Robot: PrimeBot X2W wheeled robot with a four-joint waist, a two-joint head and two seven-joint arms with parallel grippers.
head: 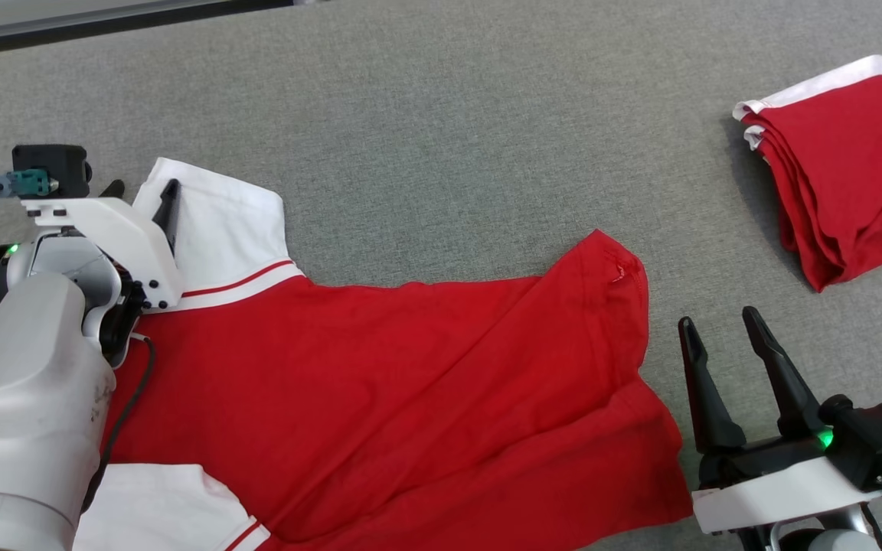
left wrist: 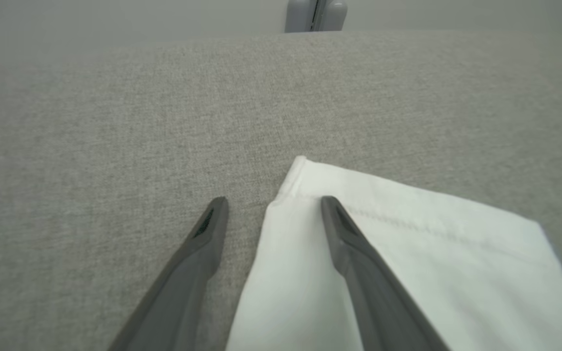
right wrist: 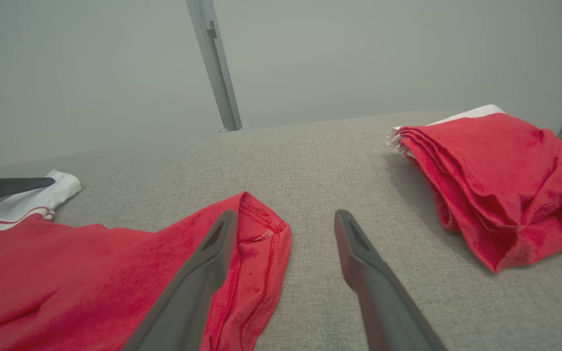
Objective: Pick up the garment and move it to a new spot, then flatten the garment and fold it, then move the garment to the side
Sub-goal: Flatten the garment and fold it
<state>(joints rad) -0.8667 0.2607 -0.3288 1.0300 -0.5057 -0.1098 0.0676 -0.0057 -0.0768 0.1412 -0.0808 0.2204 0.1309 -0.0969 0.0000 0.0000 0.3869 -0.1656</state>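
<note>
The garment point(head: 410, 367), a red shirt with white sleeves, lies spread over the near part of the grey table point(head: 449, 92), with the sleeves on our left and the hem on our right.

Our left gripper point(head: 142, 191) is open and holds nothing. In the left wrist view point(left wrist: 275, 202) one finger is over the far sleeve point(left wrist: 408, 253), close to its corner, and the other is over bare table just beside the sleeve's edge. We cannot tell whether either finger touches the cloth. Behind it the wrist is bent, and the pale forearm comes up from the lower left of the head view, over the garment's shoulder.

Our right gripper point(head: 719, 321) is also open and empty. It sits low at the lower right, fingers pointing away and leaning a little left, just beside the hem. In the right wrist view point(right wrist: 286, 217) one finger shows in front of the hem's corner, the other over bare table.

We count two grippers, one spread garment with two white sleeves in sight, and one folded red-and-white pile point(head: 847, 176) at the far right, well apart from the garment.
</note>
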